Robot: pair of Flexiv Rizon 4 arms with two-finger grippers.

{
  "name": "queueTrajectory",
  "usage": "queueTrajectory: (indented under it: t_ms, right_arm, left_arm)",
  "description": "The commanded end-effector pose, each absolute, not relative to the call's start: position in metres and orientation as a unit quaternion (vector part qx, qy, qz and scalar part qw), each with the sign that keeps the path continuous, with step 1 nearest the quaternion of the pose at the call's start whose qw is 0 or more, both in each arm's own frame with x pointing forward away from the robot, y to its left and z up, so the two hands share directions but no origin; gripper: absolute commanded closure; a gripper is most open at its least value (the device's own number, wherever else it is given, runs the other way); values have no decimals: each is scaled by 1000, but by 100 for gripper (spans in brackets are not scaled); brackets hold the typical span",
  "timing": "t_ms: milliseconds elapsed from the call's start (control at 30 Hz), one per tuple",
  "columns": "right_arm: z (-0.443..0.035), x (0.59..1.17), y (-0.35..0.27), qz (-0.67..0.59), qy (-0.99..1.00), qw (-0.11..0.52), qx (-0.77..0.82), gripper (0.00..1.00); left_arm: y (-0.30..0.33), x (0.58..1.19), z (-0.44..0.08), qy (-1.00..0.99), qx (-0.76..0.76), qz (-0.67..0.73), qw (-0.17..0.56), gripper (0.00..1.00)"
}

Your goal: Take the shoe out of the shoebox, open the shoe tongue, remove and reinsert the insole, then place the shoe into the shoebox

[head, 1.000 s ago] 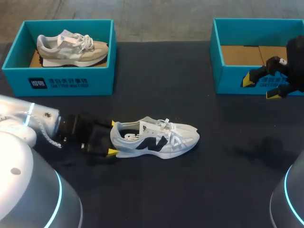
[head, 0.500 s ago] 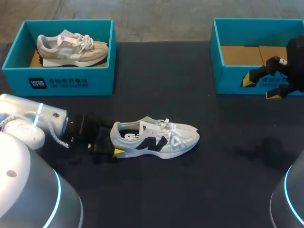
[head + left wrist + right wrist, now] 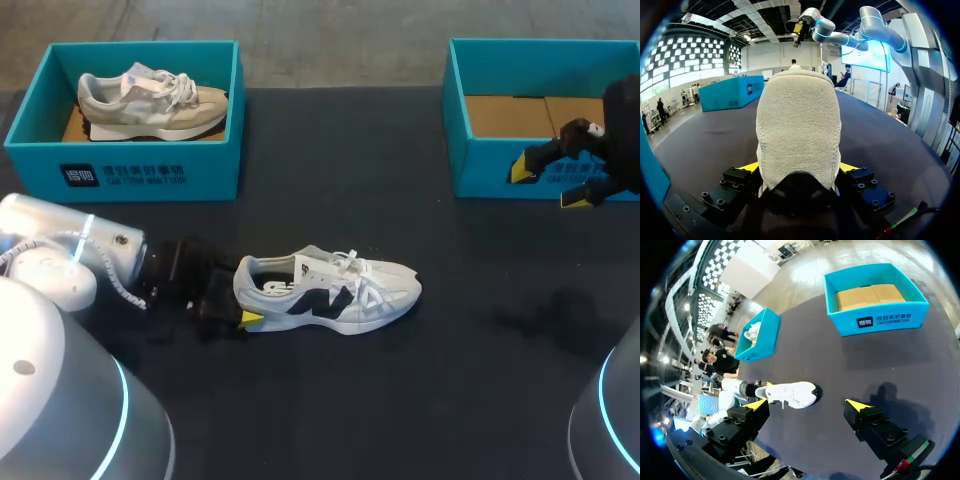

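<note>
A white sneaker with dark side markings lies on its sole mid-table, toe pointing right. My left gripper is at its heel, one yellow fingertip showing on the near side. In the left wrist view the padded heel fills the space between the two fingers of the left gripper, which stand open close against its sides. My right gripper hangs open and empty in front of the empty teal shoebox; the right gripper looks down on the sneaker from well above.
A second teal shoebox at the back left holds a beige sneaker. The empty box has a cardboard floor. Bare dark table lies between the boxes and in front of the white sneaker.
My left gripper slid right until the heel sat between its fingers, which then drew in a little. The sneaker shifted a hair to the right. The right arm has not moved.
</note>
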State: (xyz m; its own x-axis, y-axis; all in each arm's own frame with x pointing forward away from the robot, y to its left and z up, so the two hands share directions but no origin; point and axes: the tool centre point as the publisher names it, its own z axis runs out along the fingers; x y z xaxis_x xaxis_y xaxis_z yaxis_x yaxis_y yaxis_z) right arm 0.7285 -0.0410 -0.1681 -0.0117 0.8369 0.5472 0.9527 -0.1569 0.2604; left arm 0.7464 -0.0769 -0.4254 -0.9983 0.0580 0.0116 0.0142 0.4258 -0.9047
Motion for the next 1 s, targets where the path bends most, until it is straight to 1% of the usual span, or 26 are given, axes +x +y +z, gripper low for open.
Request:
queueTrajectory:
  t_ms: [33, 867, 967, 1000]
  right_arm:
    - [-169, 729, -40, -305, -642, 94, -697, 0]
    - [-169, 729, -40, -305, -642, 94, -697, 0]
    - [-170, 730, -33, -299, -642, 90, -700, 0]
    - [-172, 731, -15, -287, -641, 81, -708, 0]
  left_arm:
    - [-79, 747, -428, -845, -22, 534, 22, 100]
    - [-79, 747, -428, -845, -22, 534, 22, 100]
    - [-79, 747, -428, -845, -22, 534, 22, 100]
    - [-79, 747, -428, -845, -22, 534, 22, 100]
